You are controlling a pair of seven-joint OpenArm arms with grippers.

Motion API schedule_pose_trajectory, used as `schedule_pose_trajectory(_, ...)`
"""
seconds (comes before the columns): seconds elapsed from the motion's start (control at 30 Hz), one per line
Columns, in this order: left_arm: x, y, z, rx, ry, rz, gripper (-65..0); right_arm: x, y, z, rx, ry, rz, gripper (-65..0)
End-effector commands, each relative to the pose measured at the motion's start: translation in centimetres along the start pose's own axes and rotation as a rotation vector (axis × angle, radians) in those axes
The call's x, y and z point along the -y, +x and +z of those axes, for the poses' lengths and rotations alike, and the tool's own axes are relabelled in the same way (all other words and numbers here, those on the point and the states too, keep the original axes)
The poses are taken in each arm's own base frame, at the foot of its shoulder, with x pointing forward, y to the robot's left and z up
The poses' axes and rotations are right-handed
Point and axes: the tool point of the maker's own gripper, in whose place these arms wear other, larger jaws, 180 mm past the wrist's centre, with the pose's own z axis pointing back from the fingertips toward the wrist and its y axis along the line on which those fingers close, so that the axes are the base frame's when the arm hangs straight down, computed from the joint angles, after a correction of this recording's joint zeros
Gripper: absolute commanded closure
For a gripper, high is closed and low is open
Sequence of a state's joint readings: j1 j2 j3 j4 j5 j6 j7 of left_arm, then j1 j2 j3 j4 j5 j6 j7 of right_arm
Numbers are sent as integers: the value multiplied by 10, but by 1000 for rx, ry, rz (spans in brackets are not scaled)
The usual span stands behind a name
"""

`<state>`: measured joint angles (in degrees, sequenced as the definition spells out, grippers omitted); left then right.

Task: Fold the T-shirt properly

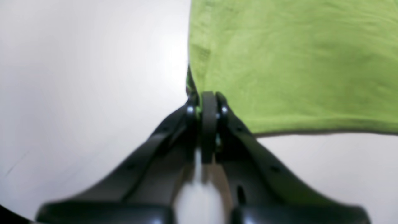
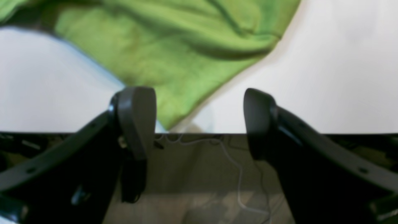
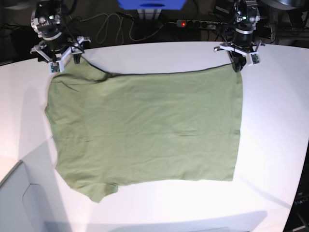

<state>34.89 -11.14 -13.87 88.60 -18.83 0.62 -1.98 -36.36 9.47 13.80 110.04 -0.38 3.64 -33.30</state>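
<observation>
The olive-green T-shirt point(image 3: 145, 125) lies spread flat on the white table point(image 3: 275, 145), slightly wrinkled. My left gripper point(image 3: 237, 66) stands at the shirt's far right corner. In the left wrist view it point(image 1: 209, 99) is shut on that corner of the T-shirt point(image 1: 279, 62). My right gripper point(image 3: 65, 57) hovers at the shirt's far left corner by the sleeve. The right wrist view shows it point(image 2: 199, 119) open, with a pointed tip of the T-shirt point(image 2: 161, 56) reaching between its fingers at the table's edge, touching neither pad.
Cables and a power strip point(image 3: 193, 23) lie behind the table's far edge, beside a blue box point(image 3: 152, 4). The table's edge point(image 2: 342, 133) runs just under my right gripper, with floor and a white cable point(image 2: 239, 174) below.
</observation>
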Motion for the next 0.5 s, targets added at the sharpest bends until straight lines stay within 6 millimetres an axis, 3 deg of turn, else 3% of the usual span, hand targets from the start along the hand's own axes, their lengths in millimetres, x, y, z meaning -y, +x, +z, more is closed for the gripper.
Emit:
schedule_pose_trajectory(0.0, -2, -14, 5, -58, 4, -4, 0, 1, 1, 0, 9, 5, 17, -425)
schedule_pose_trajectory(0.2, -2, -14, 5, -60, 5, -5, 0, 4, -13, -12, -32, 4, -1, -425)
schedule_pose_trajectory(0.33, -2, -14, 5, -60, 5, -5, 0, -13, -12, -13, -33, 50, 20, -423)
schedule_pose_trajectory(0.47, -3, -14, 5, -59, 8, -3, 0, -24, -13, -14, -36, 78, 28, -355)
